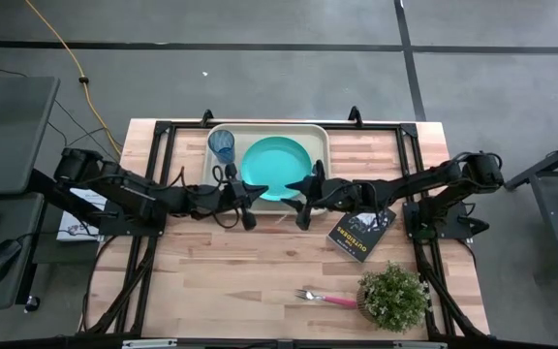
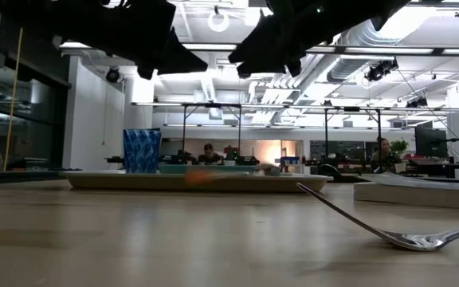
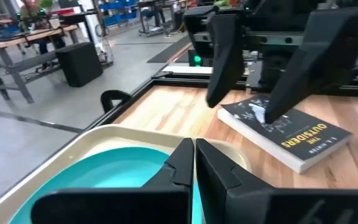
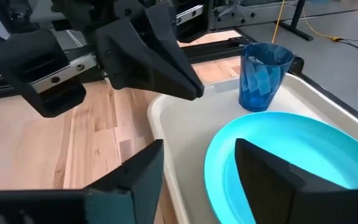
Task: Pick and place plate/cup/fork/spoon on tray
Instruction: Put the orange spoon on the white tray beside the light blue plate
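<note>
The cream tray (image 1: 323, 145) lies at the table's far middle. The turquoise plate (image 1: 274, 163) and the blue cup (image 1: 223, 145) stand on it, the cup at its far left corner. The fork (image 1: 325, 298), pink-handled, lies flat on the wood near the front edge. An orange smear (image 2: 200, 177) at the tray's near rim may be the spoon; I cannot tell. My left gripper (image 3: 193, 149) is shut, with nothing seen between its fingers, above the tray's near rim. My right gripper (image 4: 197, 168) faces it, open, over the plate's near edge.
A black book (image 1: 361, 233) lies right of the tray, below my right arm. A small potted plant (image 1: 392, 296) stands at the front right beside the fork. Bare wood stretches across the table's near left half.
</note>
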Tool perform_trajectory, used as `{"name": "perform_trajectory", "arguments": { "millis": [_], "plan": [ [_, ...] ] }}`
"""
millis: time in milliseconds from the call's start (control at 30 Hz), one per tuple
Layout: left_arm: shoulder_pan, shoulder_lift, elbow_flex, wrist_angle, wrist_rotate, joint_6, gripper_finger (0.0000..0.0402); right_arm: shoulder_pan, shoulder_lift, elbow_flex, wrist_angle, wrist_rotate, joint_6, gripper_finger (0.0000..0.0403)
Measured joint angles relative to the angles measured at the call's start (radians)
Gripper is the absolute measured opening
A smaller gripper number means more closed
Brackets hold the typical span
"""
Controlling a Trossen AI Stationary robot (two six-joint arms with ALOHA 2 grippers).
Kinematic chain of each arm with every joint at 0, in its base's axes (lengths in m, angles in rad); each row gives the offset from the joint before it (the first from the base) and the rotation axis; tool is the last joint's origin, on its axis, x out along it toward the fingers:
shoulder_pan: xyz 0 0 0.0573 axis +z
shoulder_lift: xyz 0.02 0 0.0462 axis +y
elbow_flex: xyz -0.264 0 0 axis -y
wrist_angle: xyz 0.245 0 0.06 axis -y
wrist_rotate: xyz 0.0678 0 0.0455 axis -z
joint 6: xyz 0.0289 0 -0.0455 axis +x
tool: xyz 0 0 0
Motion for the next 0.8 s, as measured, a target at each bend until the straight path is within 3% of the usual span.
{"name": "perform_trajectory", "arguments": {
  "millis": [433,667,800],
  "plan": [
    [0.0,0.0,0.0,0.001,0.031,0.0,0.0,0.001,-0.029,0.0,-0.066,-0.008,0.005,0.0204],
    [-0.005,-0.002,0.0,-0.036,0.15,0.0,0.0,0.001,-0.066,0.0,-0.246,-0.189,0.122,0.0204],
    [-0.021,-0.05,0.001,-0.078,0.141,0.001,0.0,0.007,-0.036,-0.001,-0.433,-0.247,0.291,0.0204]
  ]
}}
